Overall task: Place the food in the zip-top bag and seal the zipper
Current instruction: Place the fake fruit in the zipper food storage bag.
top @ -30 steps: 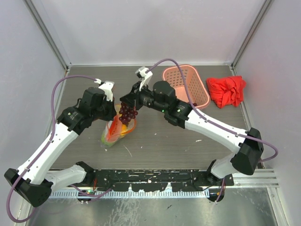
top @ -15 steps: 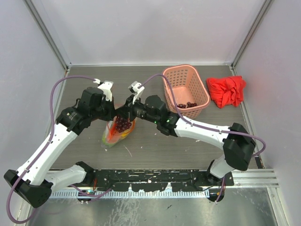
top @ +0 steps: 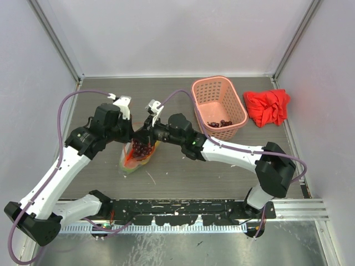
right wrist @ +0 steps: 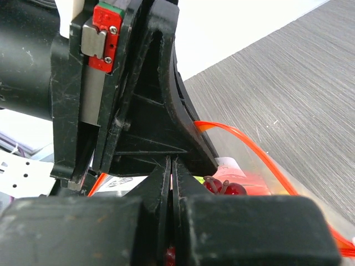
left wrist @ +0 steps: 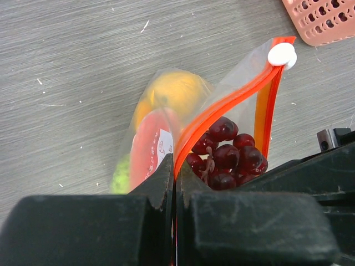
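Leftmost, the left pincer [left wrist: 175, 169] is closed on the zipper [left wrist: 233, 100], pinching one lip of the zip-top bag [top: 128, 163], which rests on the bench [top: 183, 172]. Inside the bag lie a yellow piece [left wrist: 172, 94] and a lime-green ball [left wrist: 118, 178]. The grape bunch [left wrist: 227, 155] sits in the bag's open mouth. Just right of the bag, the right pincer [right wrist: 171, 166] is clamped shut on the bunch. Well right of the bag sit a pink basket [top: 195, 91] and a red cloth [top: 267, 106].

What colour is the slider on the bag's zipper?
White; the slider shows best in the left wrist view.
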{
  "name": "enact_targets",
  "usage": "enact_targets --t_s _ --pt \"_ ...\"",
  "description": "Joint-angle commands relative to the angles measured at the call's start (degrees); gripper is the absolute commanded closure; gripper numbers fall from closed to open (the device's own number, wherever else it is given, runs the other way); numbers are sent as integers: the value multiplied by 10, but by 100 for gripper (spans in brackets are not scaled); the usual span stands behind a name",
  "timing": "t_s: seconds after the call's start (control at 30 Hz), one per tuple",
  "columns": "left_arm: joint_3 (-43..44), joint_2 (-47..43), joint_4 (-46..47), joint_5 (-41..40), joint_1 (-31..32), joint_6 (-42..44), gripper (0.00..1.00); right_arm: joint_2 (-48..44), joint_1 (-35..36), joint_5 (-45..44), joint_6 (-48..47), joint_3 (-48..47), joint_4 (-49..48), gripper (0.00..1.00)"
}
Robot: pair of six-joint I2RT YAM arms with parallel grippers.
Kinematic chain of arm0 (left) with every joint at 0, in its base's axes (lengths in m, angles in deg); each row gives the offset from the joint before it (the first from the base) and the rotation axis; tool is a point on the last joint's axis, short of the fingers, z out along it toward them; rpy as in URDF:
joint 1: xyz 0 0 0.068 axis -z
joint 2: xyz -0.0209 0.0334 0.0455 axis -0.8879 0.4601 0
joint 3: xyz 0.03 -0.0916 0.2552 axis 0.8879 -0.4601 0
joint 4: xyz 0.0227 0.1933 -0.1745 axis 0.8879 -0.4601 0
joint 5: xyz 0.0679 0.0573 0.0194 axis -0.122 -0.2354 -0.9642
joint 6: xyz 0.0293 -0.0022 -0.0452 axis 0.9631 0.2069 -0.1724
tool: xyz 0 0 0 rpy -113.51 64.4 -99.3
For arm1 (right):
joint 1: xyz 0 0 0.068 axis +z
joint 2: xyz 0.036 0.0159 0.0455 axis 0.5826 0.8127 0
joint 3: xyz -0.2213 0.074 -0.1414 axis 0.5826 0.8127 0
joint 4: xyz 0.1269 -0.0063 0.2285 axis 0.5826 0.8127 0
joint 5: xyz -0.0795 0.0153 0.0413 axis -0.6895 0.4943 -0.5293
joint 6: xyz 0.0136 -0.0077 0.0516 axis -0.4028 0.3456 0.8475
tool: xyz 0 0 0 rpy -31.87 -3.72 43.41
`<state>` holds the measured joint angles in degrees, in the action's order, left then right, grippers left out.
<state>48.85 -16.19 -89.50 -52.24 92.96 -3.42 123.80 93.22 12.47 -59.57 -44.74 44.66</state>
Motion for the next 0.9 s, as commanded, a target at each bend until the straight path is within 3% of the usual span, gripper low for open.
enact_targets --t_s 0.0,0.33,0.6,0.73,0.87 --pt "6 -16 53 49 6 -4 100 15 -2 -44 -28 -10 -24 100" --pt "6 -21 54 62 6 -3 100 27 -34 -154 -2 7 8 97" --pt "3 -20 64 112 6 -1 100 25 -43 -244 47 -40 69 90" --pt "2 -15 66 122 6 -1 100 11 -43 -217 49 -56 67 79" --pt "2 -12 66 118 6 -4 100 8 -43 -175 46 -86 102 59"
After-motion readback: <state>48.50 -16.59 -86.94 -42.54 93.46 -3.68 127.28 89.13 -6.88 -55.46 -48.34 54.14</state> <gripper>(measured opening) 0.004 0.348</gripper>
